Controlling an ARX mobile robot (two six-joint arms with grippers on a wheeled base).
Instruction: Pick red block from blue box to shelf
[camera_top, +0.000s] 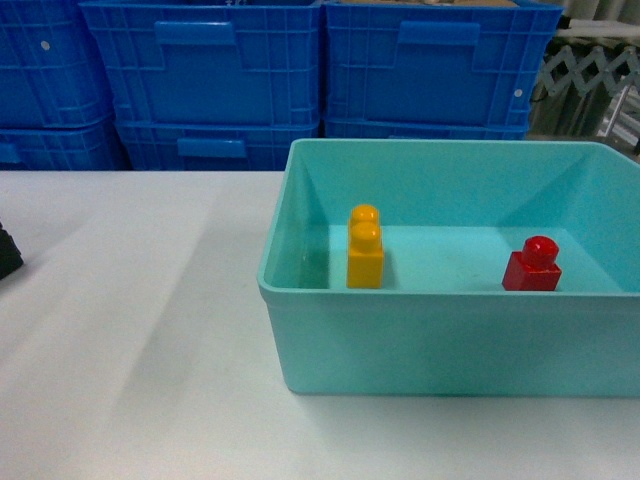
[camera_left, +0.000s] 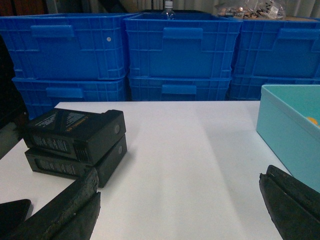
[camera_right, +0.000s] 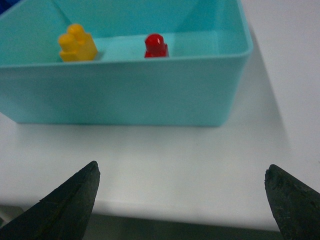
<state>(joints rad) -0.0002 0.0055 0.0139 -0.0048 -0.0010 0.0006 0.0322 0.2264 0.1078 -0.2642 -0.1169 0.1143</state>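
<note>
The red block (camera_top: 533, 266) stands upright on the floor of the blue box (camera_top: 400, 340), towards its right side; the right wrist view shows the block (camera_right: 155, 46) beyond the box's near wall (camera_right: 125, 90). My right gripper (camera_right: 182, 200) is open and empty, hanging over the table's front edge short of the box. My left gripper (camera_left: 180, 200) is open too, well above the bare white table, with the box's corner (camera_left: 290, 130) to its right. Neither gripper shows in the head view. The shelf is out of view.
A yellow two-stud brick (camera_top: 366, 247) stands in the box, left of the red block. Two stacked black packs (camera_left: 75, 142) lie on the table by my left fingers. Dark blue ribbed crates (camera_top: 215, 80) line the table's back. Grey metal latticework (camera_top: 600, 85) shows at the far right.
</note>
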